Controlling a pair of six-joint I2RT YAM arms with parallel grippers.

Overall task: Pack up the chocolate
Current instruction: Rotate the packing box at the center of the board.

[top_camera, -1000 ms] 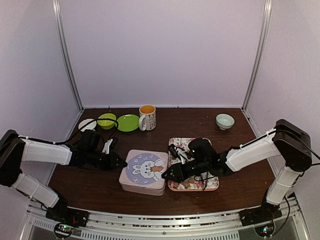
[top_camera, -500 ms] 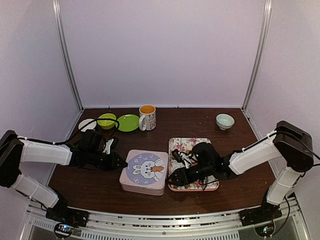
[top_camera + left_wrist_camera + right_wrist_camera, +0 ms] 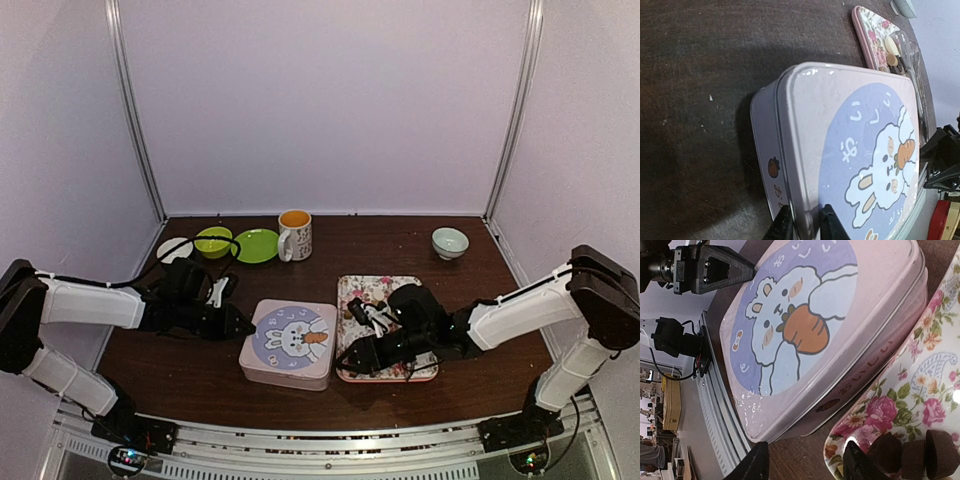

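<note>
Right gripper (image 3: 806, 462) has slid nearward to the floral tray's (image 3: 900, 395) near-left corner, fingers wide and empty, dark chocolate (image 3: 910, 455) beside it in the tray; left gripper (image 3: 805, 224) unmoved, narrowly pinching the pink tin's (image 3: 290, 345) lid rim; dark wood table (image 3: 400, 240), lilac walls (image 3: 320, 100).

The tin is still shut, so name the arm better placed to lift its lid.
Left. The left fingers pinch the lid rim at the tin's left edge; the right fingers hang open over the floral tray corner beside the chocolate.

dark table (image 3: 400, 245) bears tin (image 3: 288, 343), tray (image 3: 352, 286), mug (image 3: 295, 236), bowl (image 3: 450, 242).
</note>
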